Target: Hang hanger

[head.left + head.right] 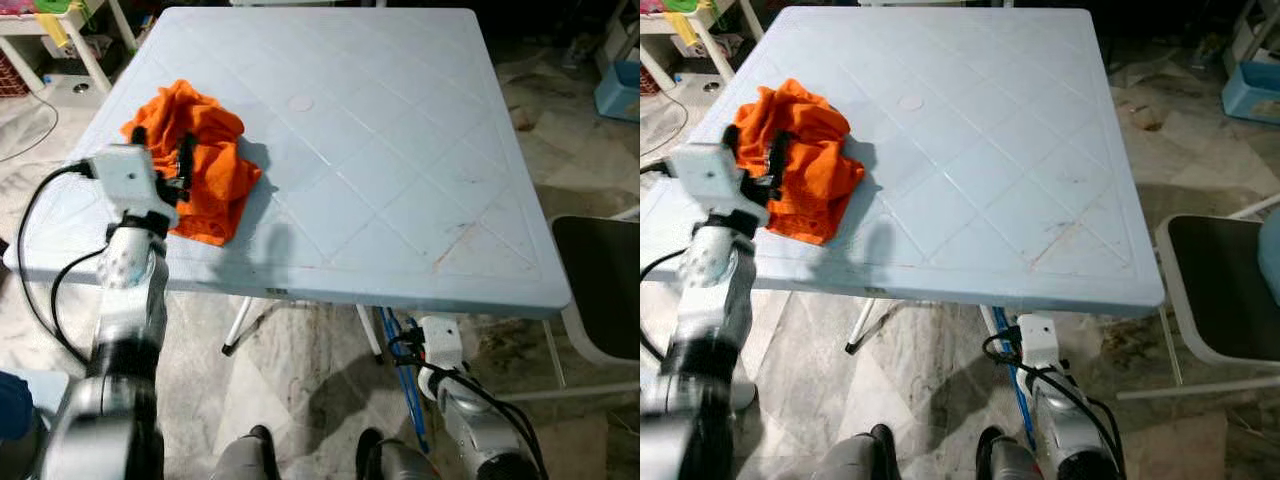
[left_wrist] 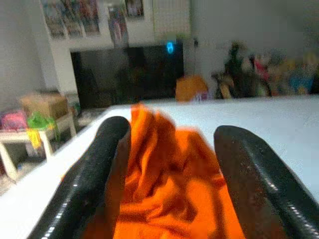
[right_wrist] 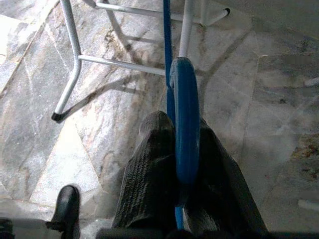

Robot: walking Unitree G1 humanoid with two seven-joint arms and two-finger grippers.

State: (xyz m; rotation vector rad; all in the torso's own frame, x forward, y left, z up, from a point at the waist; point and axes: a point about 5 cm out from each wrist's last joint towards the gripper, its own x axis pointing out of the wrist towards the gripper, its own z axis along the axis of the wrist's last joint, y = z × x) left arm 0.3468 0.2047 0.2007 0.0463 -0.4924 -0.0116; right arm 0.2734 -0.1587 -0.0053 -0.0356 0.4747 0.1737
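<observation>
The orange cloth (image 1: 193,158) on the tabletop (image 1: 400,200) should be pinched mid-bunch by the open left claw (image 2: 169,164), while the blue hanger (image 3: 184,124) is kept clamped in the right claw (image 3: 182,174) below the near edge.

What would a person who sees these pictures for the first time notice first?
The bright orange cloth stands out most, crumpled near the left edge of the pale blue table. The left gripper hovers open over it, one black finger on each side in the left wrist view. Below the table's front edge, the right gripper is shut on a blue hanger above the marble floor.
</observation>
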